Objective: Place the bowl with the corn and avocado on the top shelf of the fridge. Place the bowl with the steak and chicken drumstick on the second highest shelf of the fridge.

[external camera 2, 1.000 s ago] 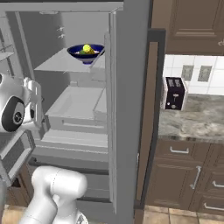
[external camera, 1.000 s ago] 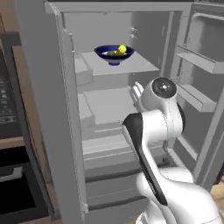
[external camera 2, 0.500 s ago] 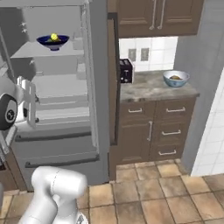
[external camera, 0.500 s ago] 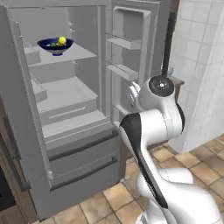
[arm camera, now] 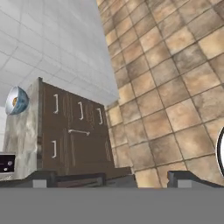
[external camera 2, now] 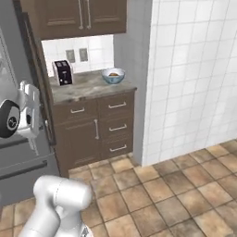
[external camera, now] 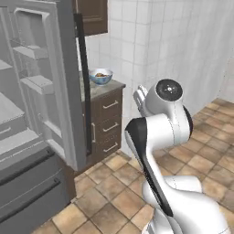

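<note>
A pale blue-white bowl point(external camera: 101, 76) point(external camera 2: 113, 75) point(arm camera: 16, 99) stands on the stone counter right of the fridge point(external camera: 41, 91). It holds brown and orange-tan food, too small to tell steak from chicken drumstick. The fridge's right door hangs open, showing its bins. Edges of inner shelves show at the far left, and I cannot tell which they are. The bowl with the corn and avocado is out of view. My gripper point(arm camera: 114, 178) point(external camera: 139, 97) is open and empty, held high in front of my arm, well short of the counter.
A black toaster point(external camera 2: 61, 72) stands on the counter's point(external camera 2: 88, 85) left end, over dark wood drawers point(external camera 2: 115, 125). A white tiled wall point(external camera 2: 185, 83) juts out right of the counter. Tan floor tiles point(external camera: 105, 196) spread between me and the cabinets.
The whole picture has swung: the base has turned right, away from the fridge. The fridge has slid to the left edge, and the counter and tiled wall have come in. The gripper stays open.
</note>
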